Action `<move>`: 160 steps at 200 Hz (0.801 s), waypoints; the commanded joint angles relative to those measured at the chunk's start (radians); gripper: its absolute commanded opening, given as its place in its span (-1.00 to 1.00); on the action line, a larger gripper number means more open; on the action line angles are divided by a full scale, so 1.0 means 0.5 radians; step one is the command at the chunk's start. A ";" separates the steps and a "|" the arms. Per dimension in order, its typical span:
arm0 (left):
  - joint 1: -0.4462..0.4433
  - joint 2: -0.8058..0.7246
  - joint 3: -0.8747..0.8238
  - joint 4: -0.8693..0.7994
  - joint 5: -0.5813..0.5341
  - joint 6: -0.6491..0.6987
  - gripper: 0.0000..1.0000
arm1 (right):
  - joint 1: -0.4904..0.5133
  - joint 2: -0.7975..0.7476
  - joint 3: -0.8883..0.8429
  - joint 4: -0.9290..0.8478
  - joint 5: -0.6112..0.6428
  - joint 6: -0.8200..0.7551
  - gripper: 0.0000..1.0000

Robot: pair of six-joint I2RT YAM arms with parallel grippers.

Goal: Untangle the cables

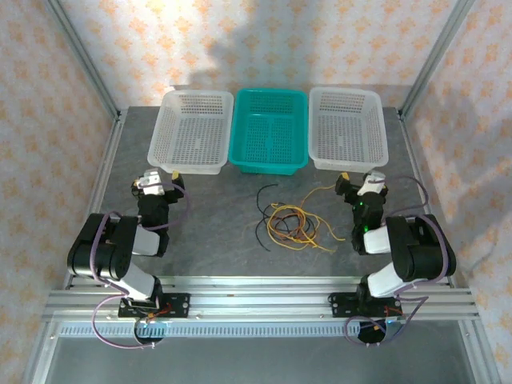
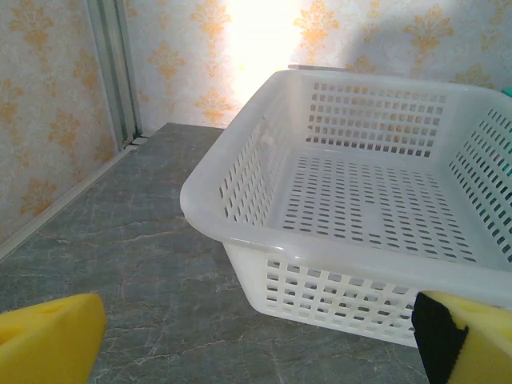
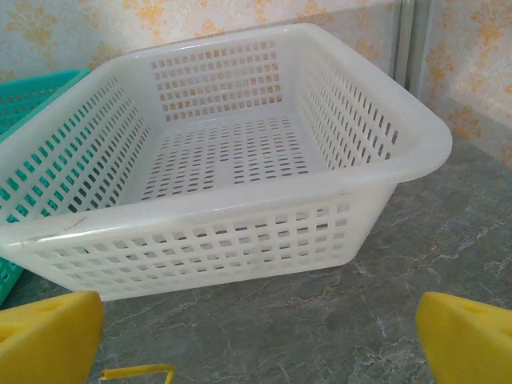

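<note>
Yellow, orange and black cables (image 1: 292, 224) lie tangled mid surface (image 1: 216, 220), reachable from either side. Both left gripper (image 2: 256, 340) and right gripper (image 3: 256, 336) are spread wide and empty, likely staged for pickup.

Ahead of the right claw (image 3: 256, 340), the white basket (image 3: 240, 204) is glossy plastic. The table (image 3: 400, 264) seems matt, stone-like laminate.

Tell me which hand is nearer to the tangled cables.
Right. The right hand sits just right of the cables, with the yellow cable ending close to it. The left hand is farther off to their left, by the left white basket.
</note>
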 commanded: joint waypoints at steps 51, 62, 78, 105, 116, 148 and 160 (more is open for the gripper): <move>0.009 -0.012 0.019 0.008 0.042 -0.017 0.99 | -0.011 0.001 0.049 0.008 -0.008 -0.011 1.00; 0.009 -0.012 0.019 0.007 0.041 -0.017 0.99 | -0.011 0.002 0.049 0.008 -0.008 -0.012 1.00; 0.009 -0.013 0.020 0.007 0.036 -0.020 0.99 | -0.011 0.000 0.045 0.008 -0.008 -0.012 1.00; 0.009 -0.010 0.022 0.007 0.035 -0.020 1.00 | -0.011 0.002 0.049 0.008 -0.008 -0.011 1.00; 0.009 -0.010 0.019 0.007 0.035 -0.020 0.99 | -0.011 0.002 0.050 0.006 -0.008 -0.012 1.00; 0.009 -0.014 0.017 0.011 0.045 -0.011 0.99 | -0.011 0.002 0.049 0.008 -0.007 -0.014 1.00; 0.007 -0.016 0.005 0.033 0.063 0.000 0.99 | -0.010 -0.003 0.044 0.009 -0.008 -0.014 1.00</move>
